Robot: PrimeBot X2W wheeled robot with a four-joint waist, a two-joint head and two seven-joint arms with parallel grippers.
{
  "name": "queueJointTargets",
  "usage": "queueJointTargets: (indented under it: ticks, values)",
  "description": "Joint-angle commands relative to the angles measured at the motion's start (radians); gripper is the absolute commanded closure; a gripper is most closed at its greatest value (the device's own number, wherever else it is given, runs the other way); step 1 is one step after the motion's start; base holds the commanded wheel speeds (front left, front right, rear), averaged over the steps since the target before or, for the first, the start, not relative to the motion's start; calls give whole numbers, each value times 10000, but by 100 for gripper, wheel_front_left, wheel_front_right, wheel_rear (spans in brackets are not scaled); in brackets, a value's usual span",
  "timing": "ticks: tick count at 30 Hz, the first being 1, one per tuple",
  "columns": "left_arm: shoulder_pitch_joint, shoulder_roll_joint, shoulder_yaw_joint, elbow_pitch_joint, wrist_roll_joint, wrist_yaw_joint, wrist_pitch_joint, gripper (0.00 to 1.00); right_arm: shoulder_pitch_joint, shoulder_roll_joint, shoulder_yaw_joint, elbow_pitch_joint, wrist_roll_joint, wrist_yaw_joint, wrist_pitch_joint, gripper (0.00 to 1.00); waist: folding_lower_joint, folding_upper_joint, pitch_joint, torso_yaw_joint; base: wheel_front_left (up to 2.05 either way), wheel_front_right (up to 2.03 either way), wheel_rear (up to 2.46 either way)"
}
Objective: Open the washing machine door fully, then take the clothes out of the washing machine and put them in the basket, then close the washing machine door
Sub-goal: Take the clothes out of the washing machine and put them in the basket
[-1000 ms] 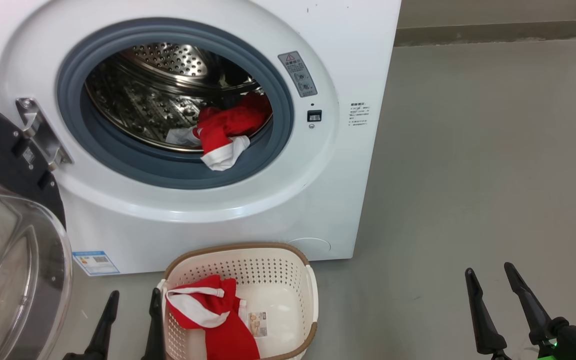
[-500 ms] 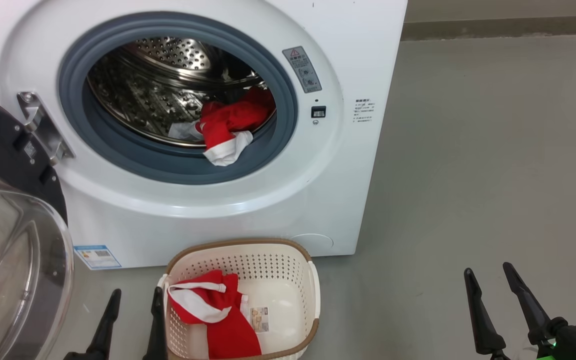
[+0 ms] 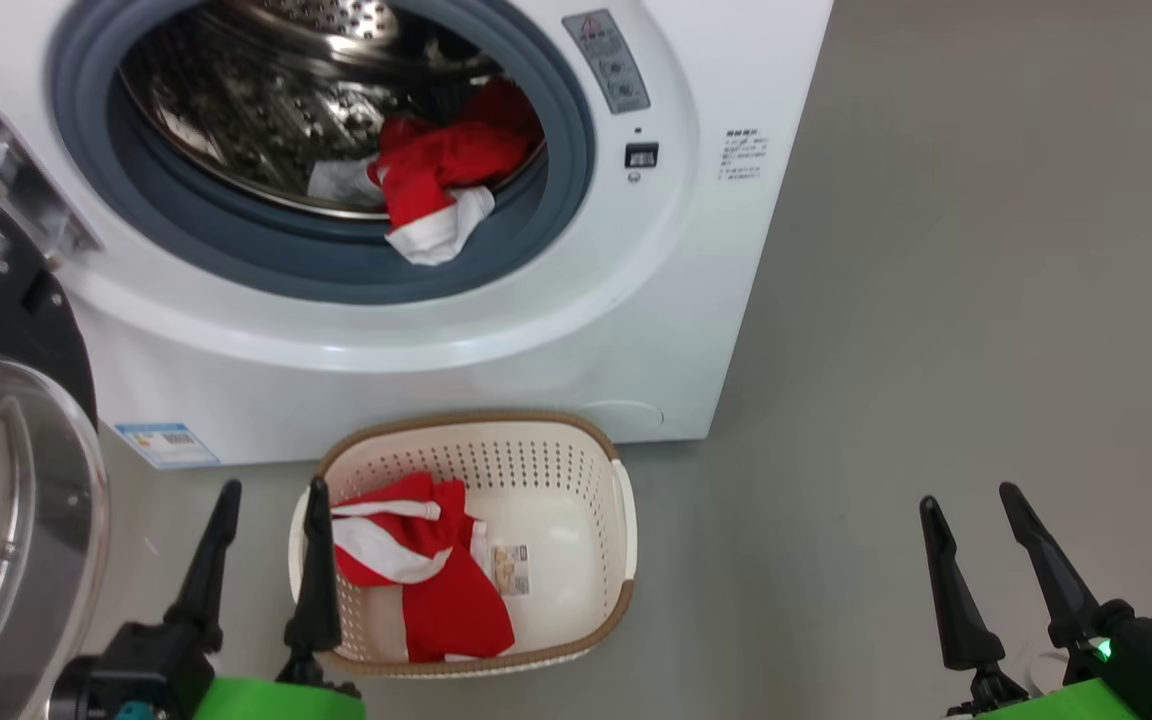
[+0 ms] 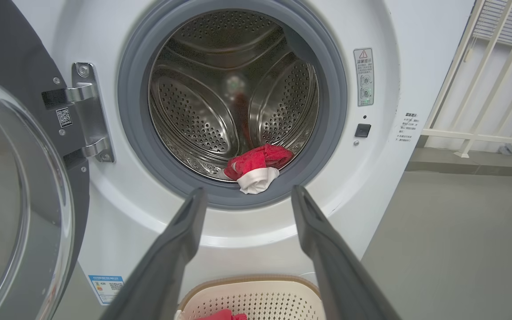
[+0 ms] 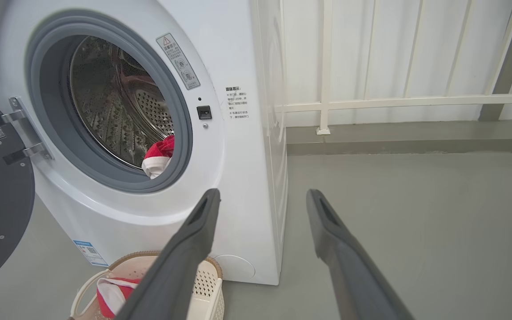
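While the washing machine door [image 3: 6,520] stands swung wide on its metal hinge [image 3: 16,180] at the left, its clear glass bowl bulging outward, the washing machine [image 3: 496,330] shows its steel drum [image 3: 236,110] open to the front. One piece of the clothes [image 3: 431,175], red with a white cuff, lies at the drum's lower right lip, the white part draped over the grey rubber ring [image 3: 266,265]. Another red-and-white garment [image 3: 426,575] lies in the basket [image 3: 536,465], bunched against its left side, just beside the paper label [image 3: 509,568] on the basket's floor. The basket stands on the grey floor [image 3: 936,300] just in front of the machine, below the drum opening and to the right of the small blue label [image 3: 166,443] low on the machine's front.

The left claw [image 3: 273,488] hangs low at the basket's left side, its two dark fingers apart and holding nothing. In the head view its inner finger crosses the basket's left rim; whether it touches cannot be told. The right claw [image 3: 968,497] hangs well apart from the basket, over the floor to the right, fingers likewise spread and empty. A white railing [image 5: 371,102] runs behind the machine's right side.
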Motion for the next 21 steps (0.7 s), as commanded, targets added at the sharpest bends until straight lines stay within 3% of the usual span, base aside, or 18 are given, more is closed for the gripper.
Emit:
queueJointTargets:
  ticks: [1,21]
  values:
    - [-498,104,297,-302,-36,42,-51,0,-471,-139,251,-291,66,63,-63,0,0,0,606,5,0,0,0]
    - [-2753,152,1006,253,78,-243,-51,0,-1544,-139,465,-253,202,63,-63,0,0,0,2535,-320,0,0,0]
